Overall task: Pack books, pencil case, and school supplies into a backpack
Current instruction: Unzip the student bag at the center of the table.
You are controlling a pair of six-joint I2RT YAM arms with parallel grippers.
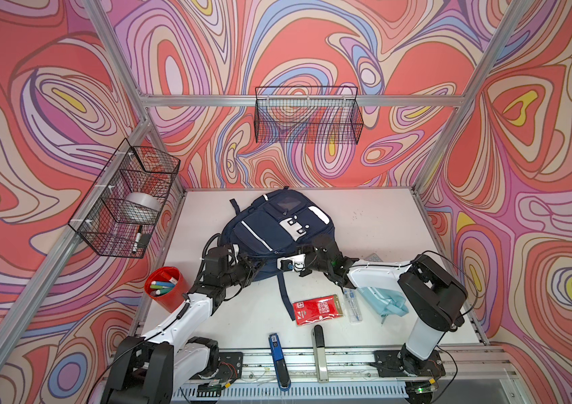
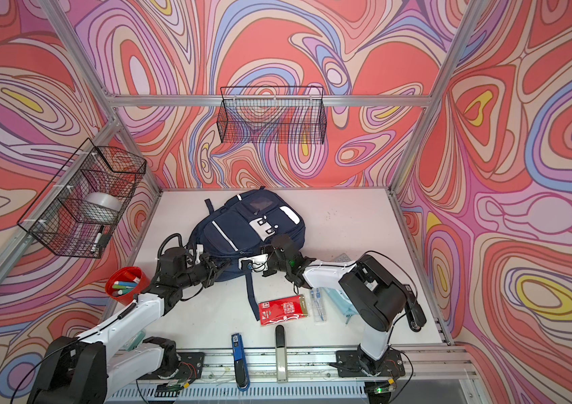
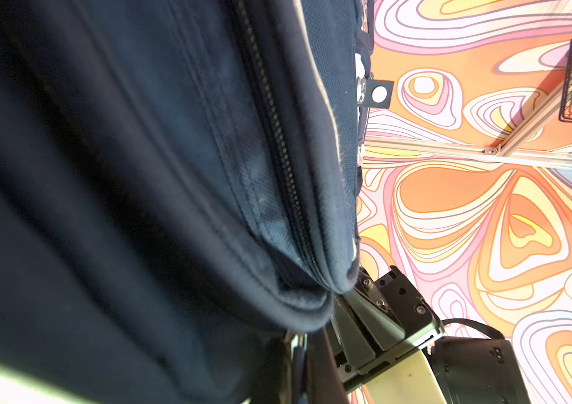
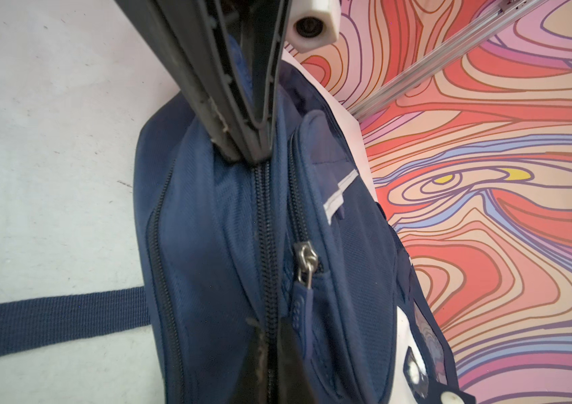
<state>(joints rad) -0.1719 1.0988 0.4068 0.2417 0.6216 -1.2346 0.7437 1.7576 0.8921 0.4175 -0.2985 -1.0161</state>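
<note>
At six o'clock on the backpack [image 1: 270, 224], the left gripper [image 1: 256, 268] and right gripper [image 1: 279, 265] each clamp tight on fabric along its zip [image 4: 267, 227].

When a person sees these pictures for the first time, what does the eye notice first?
First the loud swirling wallpaper in red, pink and lilac on every wall. Then the navy backpack in the middle of the white table, with the left gripper and the right gripper both shut on its near edge. A red packet lies in front of it.
</note>
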